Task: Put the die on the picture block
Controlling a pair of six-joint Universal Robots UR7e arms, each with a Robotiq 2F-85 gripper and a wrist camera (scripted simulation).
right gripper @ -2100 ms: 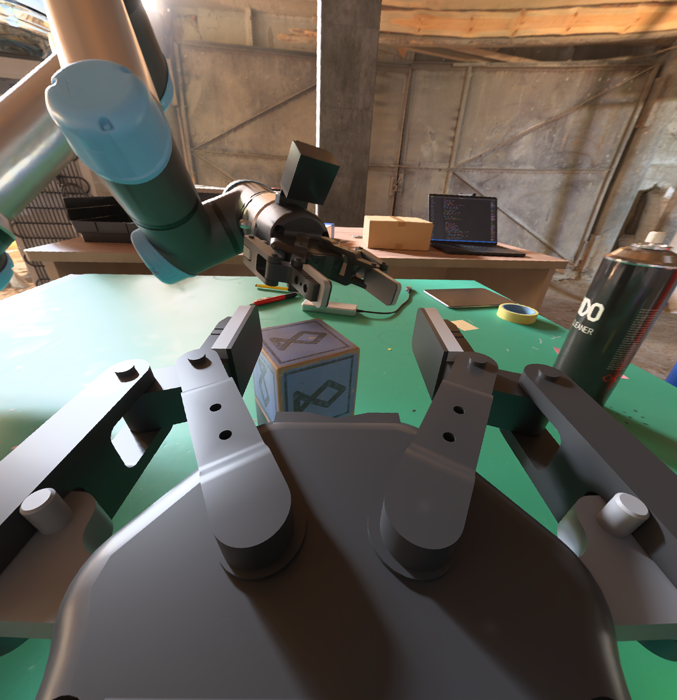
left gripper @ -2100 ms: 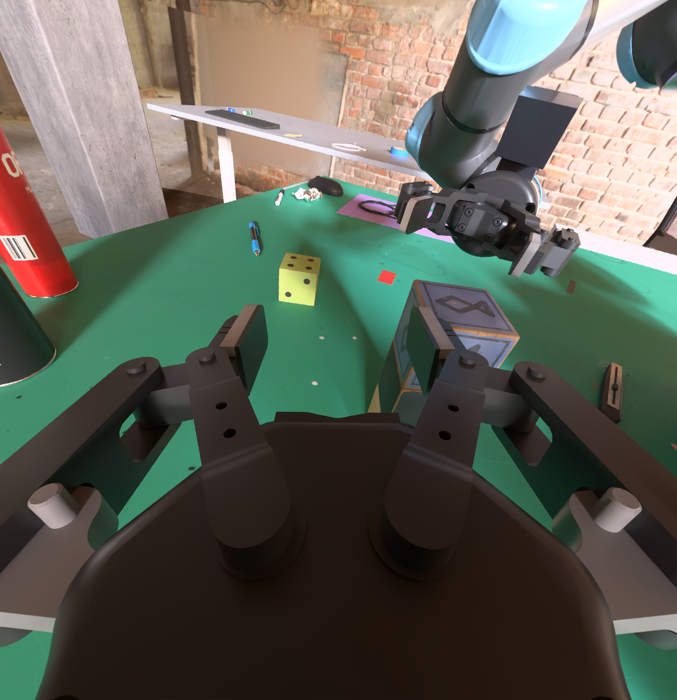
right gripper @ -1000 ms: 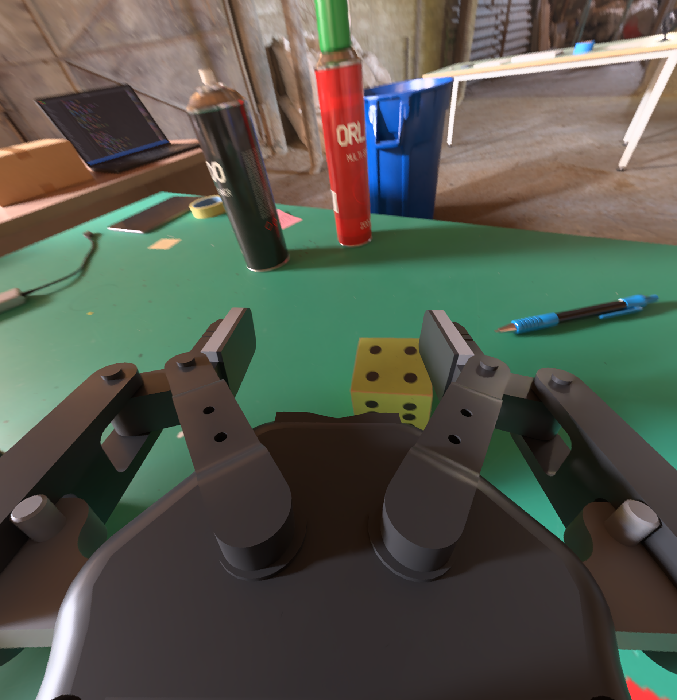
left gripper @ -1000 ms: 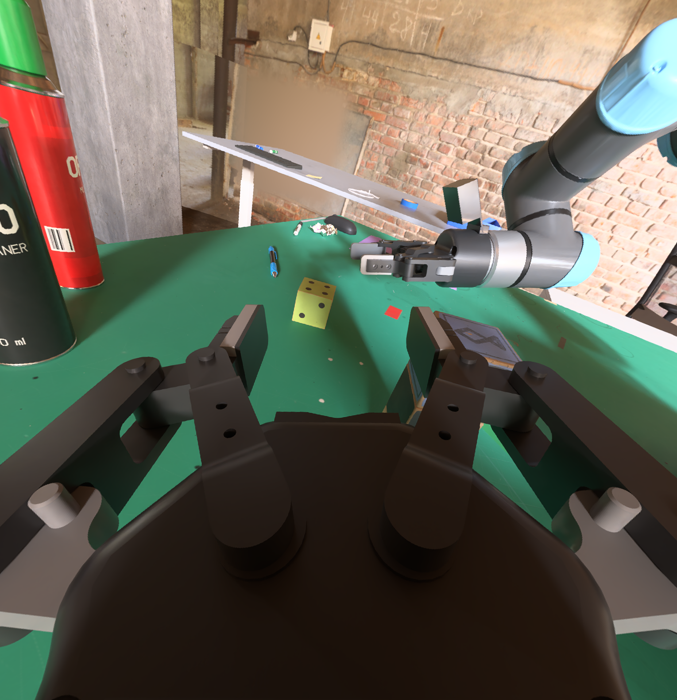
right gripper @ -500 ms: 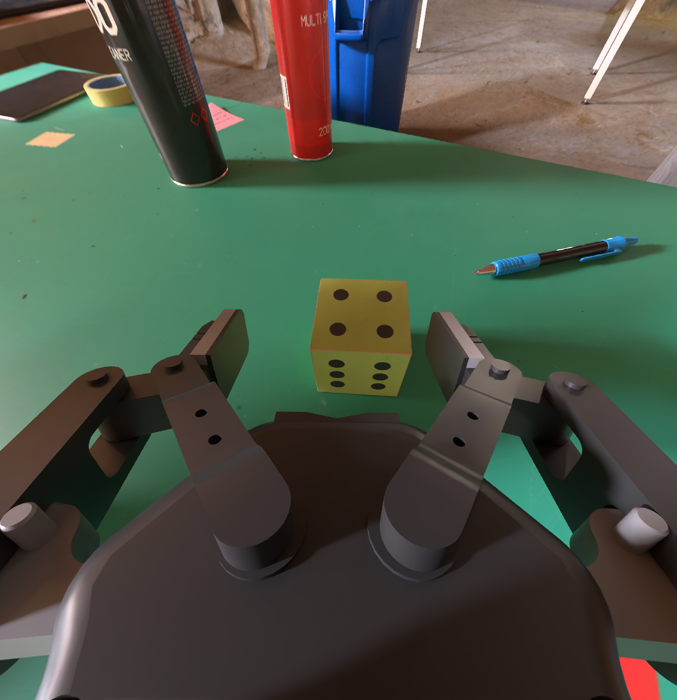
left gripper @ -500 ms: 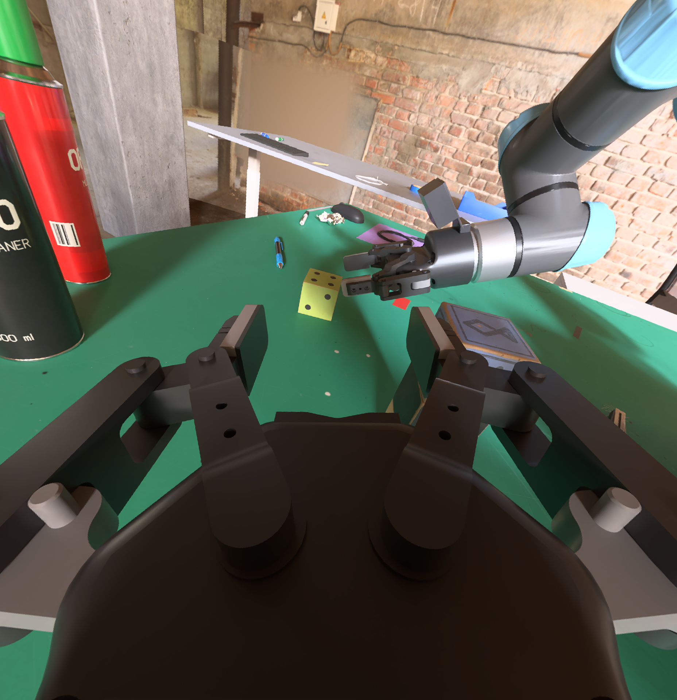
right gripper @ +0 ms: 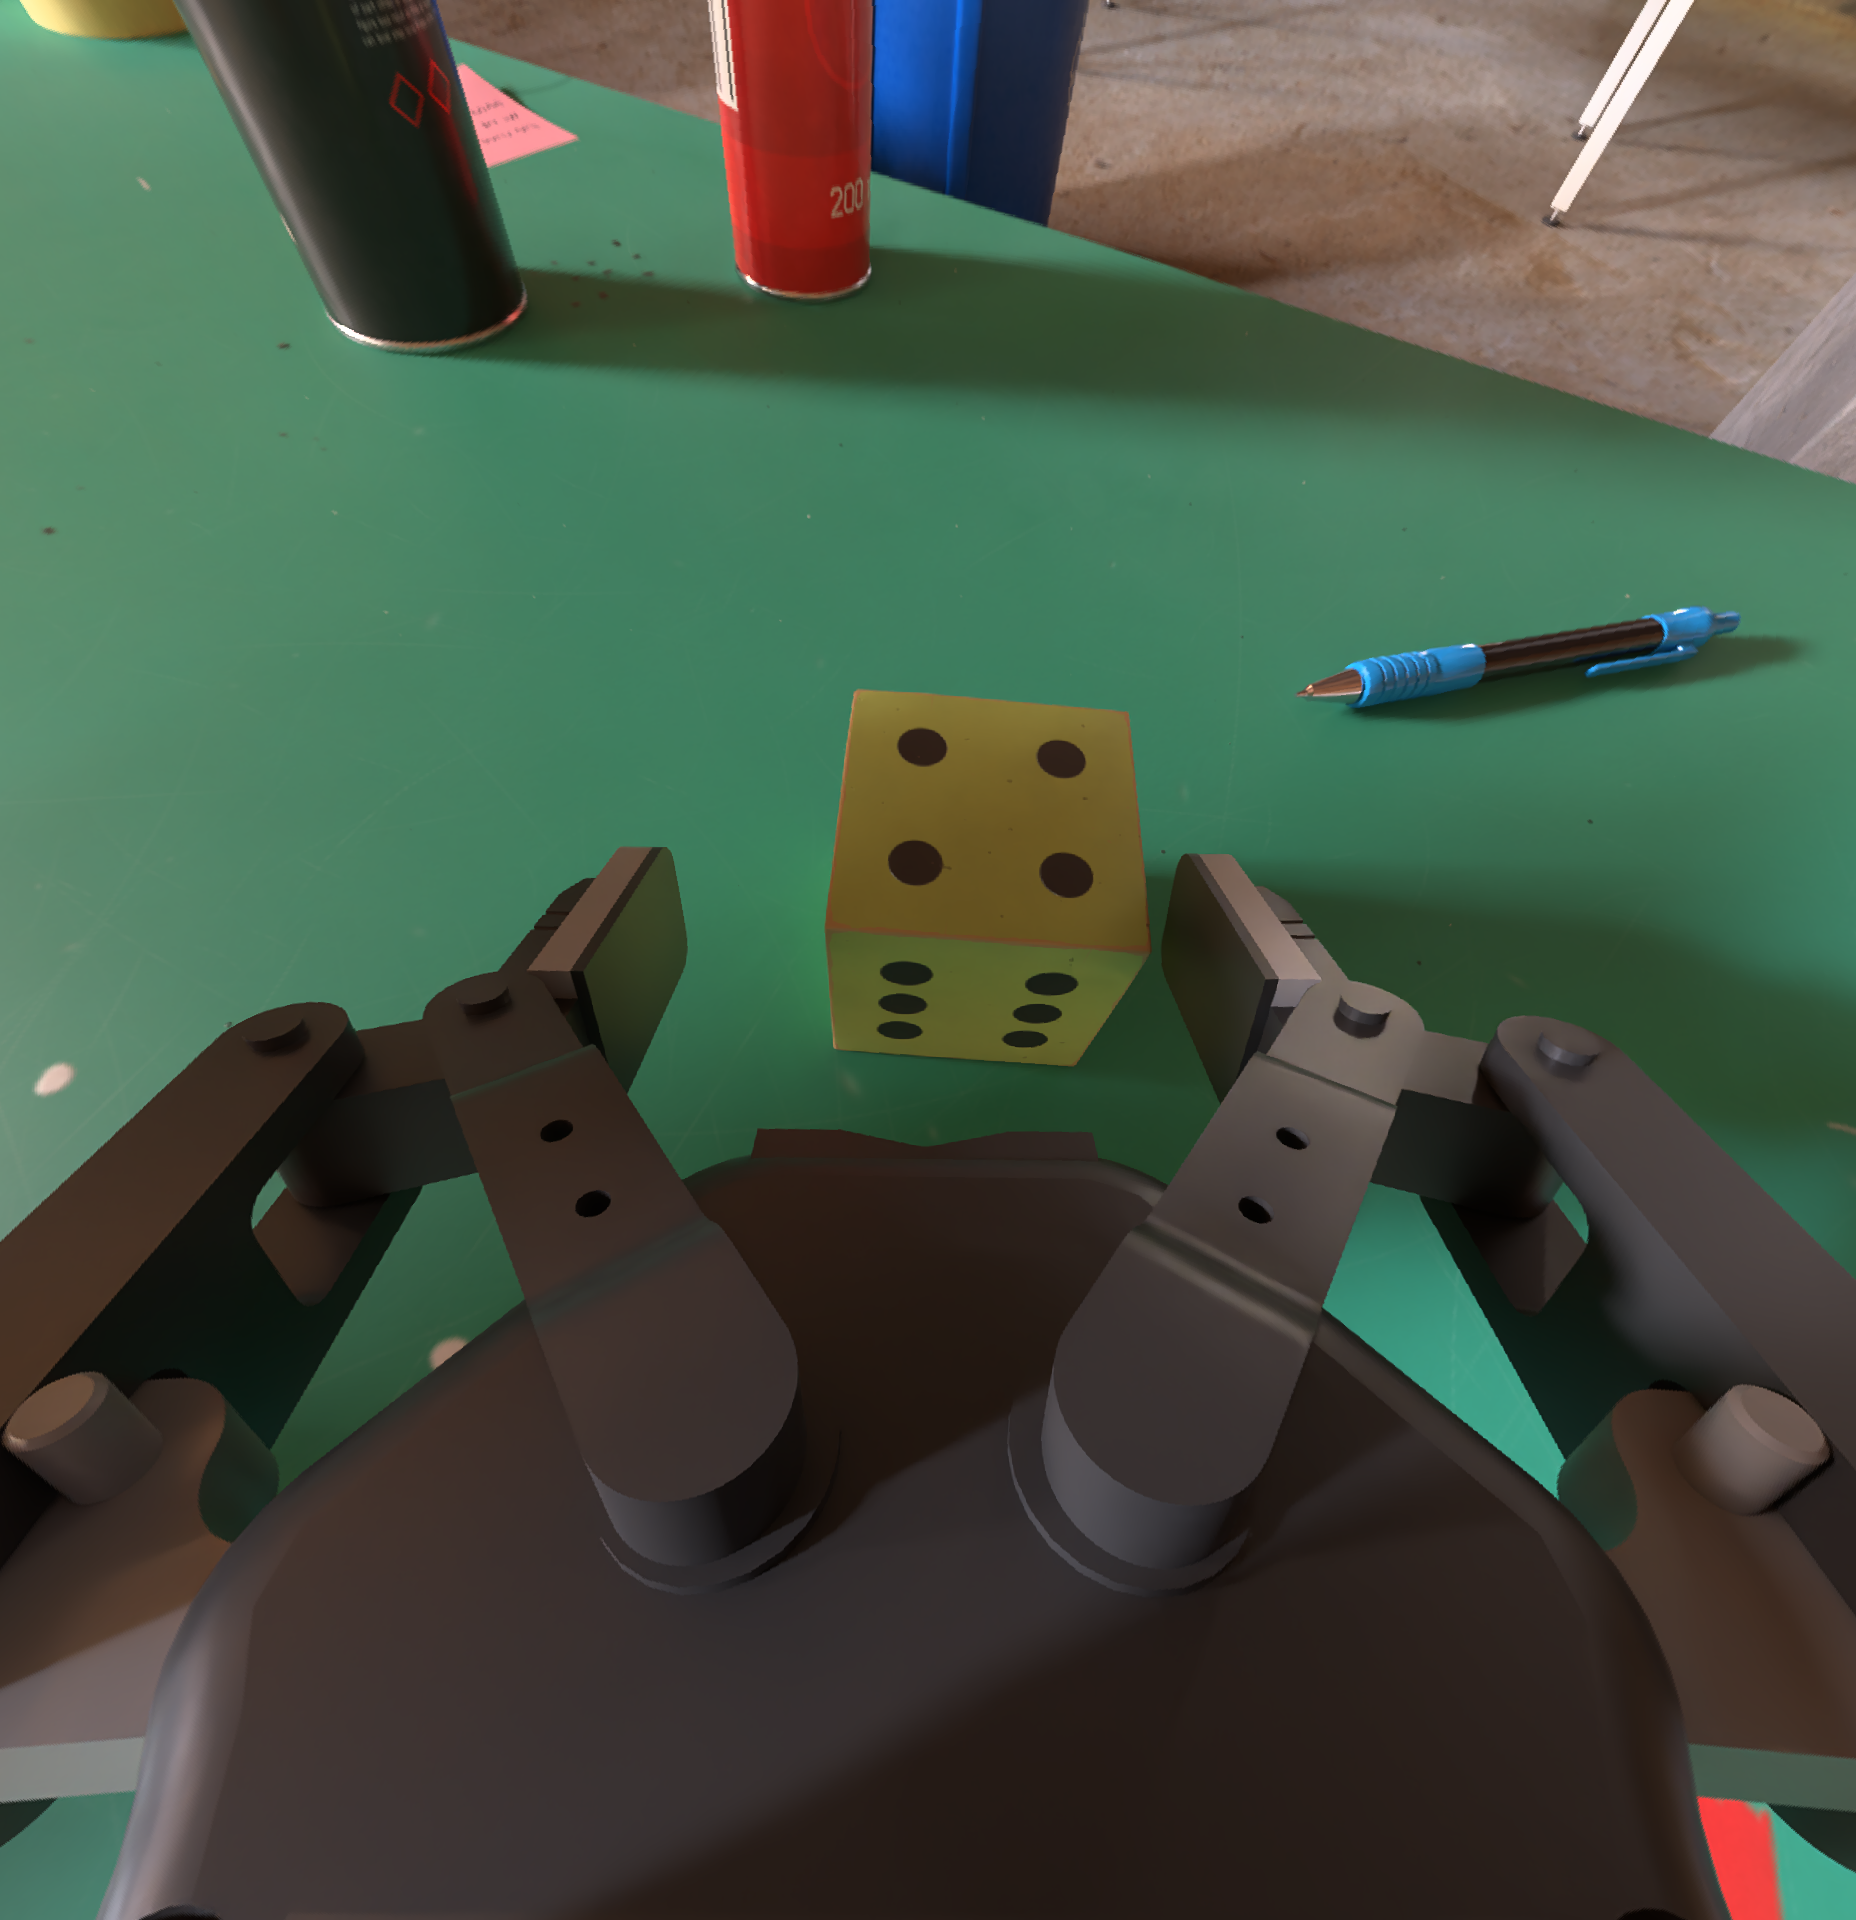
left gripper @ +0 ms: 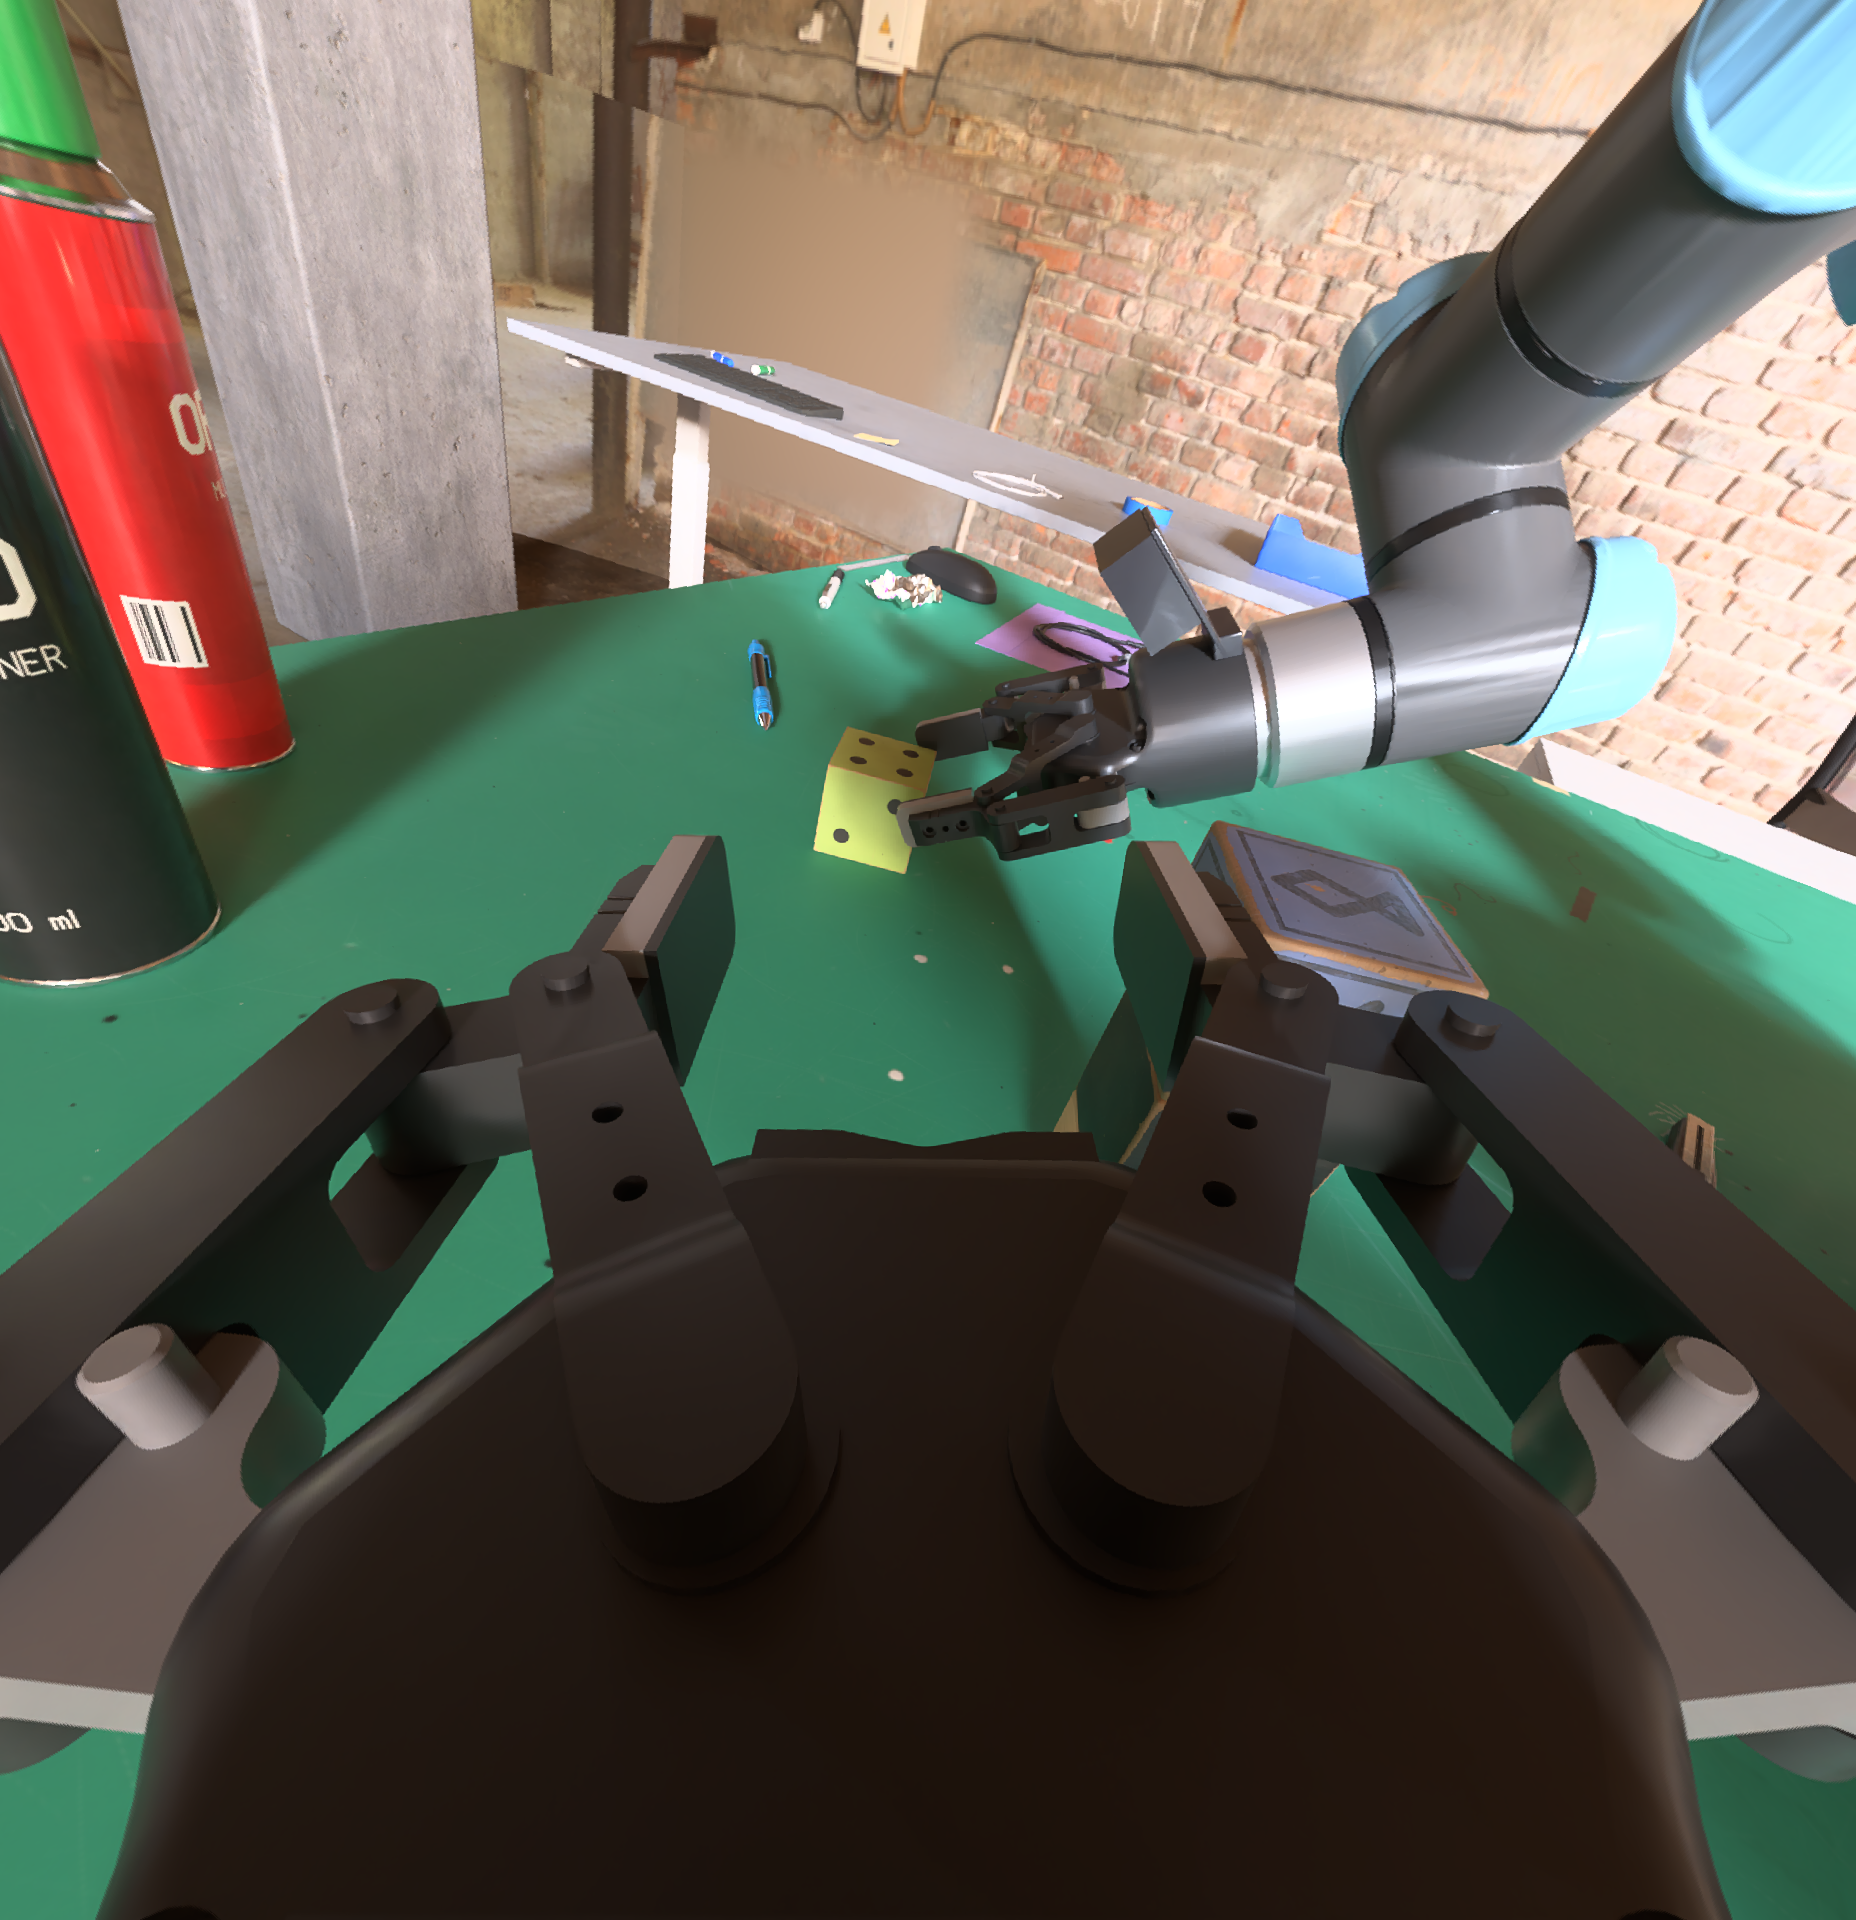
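A yellow die (right gripper: 984, 883) with black pips sits on the green table (right gripper: 488, 623). My right gripper (right gripper: 924, 914) is open, its fingers on either side of the die's near part, not touching it. In the left wrist view the die (left gripper: 867, 800) shows with the right gripper (left gripper: 929, 779) around its right side. The picture block (left gripper: 1339, 914), blue-grey with a line drawing on top, stands just behind the right finger of my left gripper (left gripper: 919, 914), which is open and empty above the table.
A black spray can (left gripper: 51, 727) and a red can (left gripper: 145, 499) stand at the left. A blue pen (right gripper: 1526, 660) lies behind the die. A mouse (left gripper: 955, 577), crumpled paper and a purple sheet lie at the far edge.
My right gripper has moved down and forward to the die, so its open fingers now flank it. My left gripper has stayed open beside the picture block.
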